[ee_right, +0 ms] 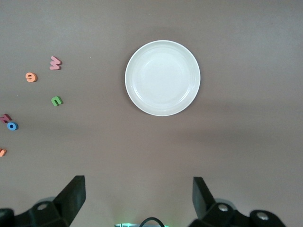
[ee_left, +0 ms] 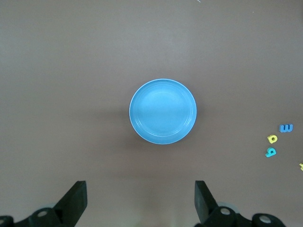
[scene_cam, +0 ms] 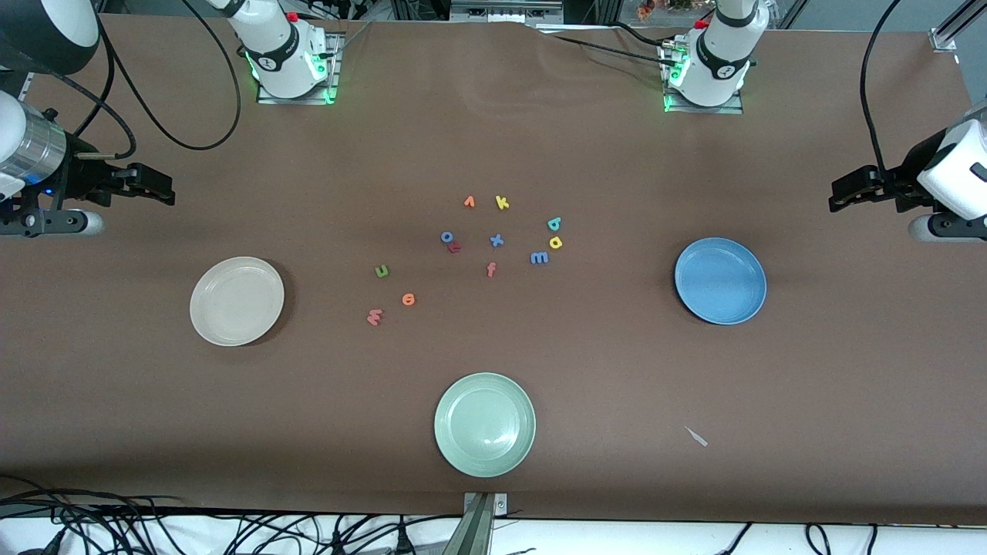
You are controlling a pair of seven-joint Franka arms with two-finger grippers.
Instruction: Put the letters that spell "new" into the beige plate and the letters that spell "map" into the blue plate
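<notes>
From the front, both pincers wait gaping at the surface's ends, left pincer [scene_cam: 837,195] by the blue plate [scene_cam: 720,280], right pincer [scene_cam: 168,190] above the beige plate [scene_cam: 237,301]; the risk, I'd say, is decoys, x [scene_cam: 496,240] and f [scene_cam: 491,269] crowding m [scene_cam: 539,257], a [scene_cam: 555,243], p [scene_cam: 554,223]; left wrist: nothing held, blue plate bare; right wrist: n [ee_right: 57,100], e [ee_right: 31,77], w [ee_right: 55,63] lie loose beside the beige plate, tiny, easily pinched crooked.

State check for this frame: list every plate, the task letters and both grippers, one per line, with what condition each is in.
beige plate: empty, on the table.
blue plate: empty, on the table.
pale green plate: empty, on the table.
n, e, w: loose on the table, not plated.
m, a, p: clustered on the table, not plated.
left gripper: open, empty, over the blue plate's end.
right gripper: open, empty, over the beige plate's end.
</notes>
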